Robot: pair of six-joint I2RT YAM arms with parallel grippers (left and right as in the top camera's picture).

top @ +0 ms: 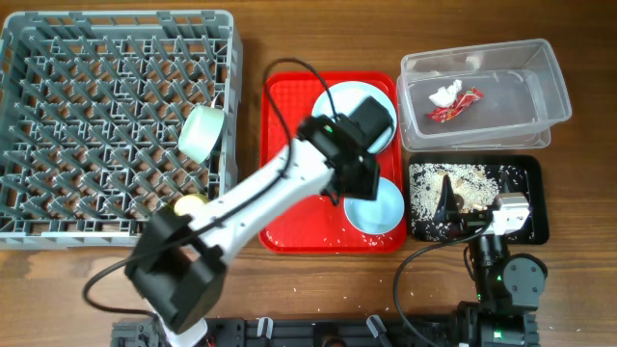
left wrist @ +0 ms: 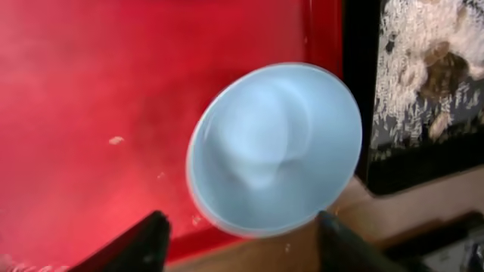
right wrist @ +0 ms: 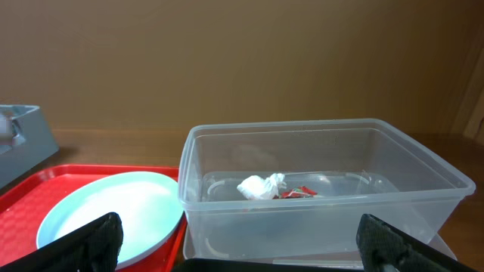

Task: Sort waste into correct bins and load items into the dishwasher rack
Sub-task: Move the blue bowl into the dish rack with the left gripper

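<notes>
Left end effector [left wrist: 242,240] hung released above blue bowl [left wrist: 276,147] at red tray [left wrist: 76,113] near edge; risk: glancing finger could tip it onto tabletop [left wrist: 382,205].

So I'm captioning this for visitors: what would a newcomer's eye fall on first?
The bright red tray in the middle, with a white arm stretched across it and its open left claw over a pale blue bowl. Then the big grey rack at left, a mint-green bowl at its right edge.
</notes>
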